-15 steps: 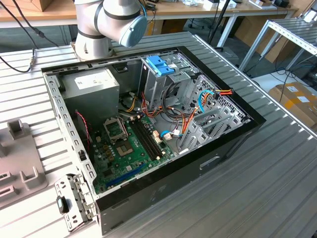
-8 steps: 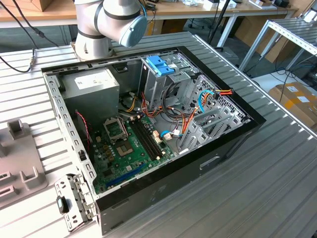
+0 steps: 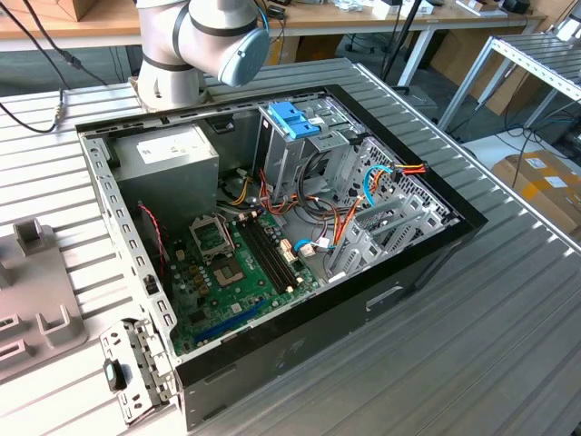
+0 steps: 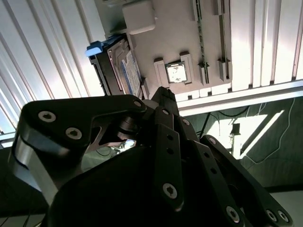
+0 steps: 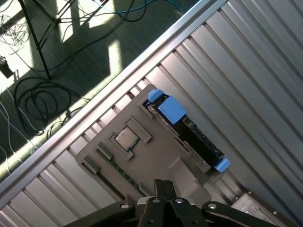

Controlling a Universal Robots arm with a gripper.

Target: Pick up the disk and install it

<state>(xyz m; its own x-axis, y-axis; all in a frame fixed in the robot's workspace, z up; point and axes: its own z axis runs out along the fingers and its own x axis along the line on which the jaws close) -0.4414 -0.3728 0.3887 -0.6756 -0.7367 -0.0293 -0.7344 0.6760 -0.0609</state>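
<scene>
At the exterior view's left edge, the grey tray (image 3: 41, 300) lies on the slatted table (image 3: 472, 345) just beside the open computer case (image 3: 272, 227). The drive cage (image 3: 300, 145) stands deep inside the case, away from the tray, and the arm (image 3: 204, 41) rises behind the case.

In the first wrist view, the disk (image 5: 196, 137) appears to stand on edge in a slot along one side of the tray (image 5: 142, 161). Its long axis runs with that side, with blue tabs (image 5: 171, 109) at both ends. The gripper (image 5: 164, 182) hovers over the tray's near end with its fingers pressed together, holding nothing. The disk lies ahead, well apart. The square chip (image 5: 126, 138) sits mid-tray on the disk's inner side, and bare slats leave room on its outer side.

In the second wrist view, the gripper (image 4: 163, 91) points across the tray (image 4: 189, 38), and the disk (image 4: 124, 71) is off to one side of its line.
</scene>
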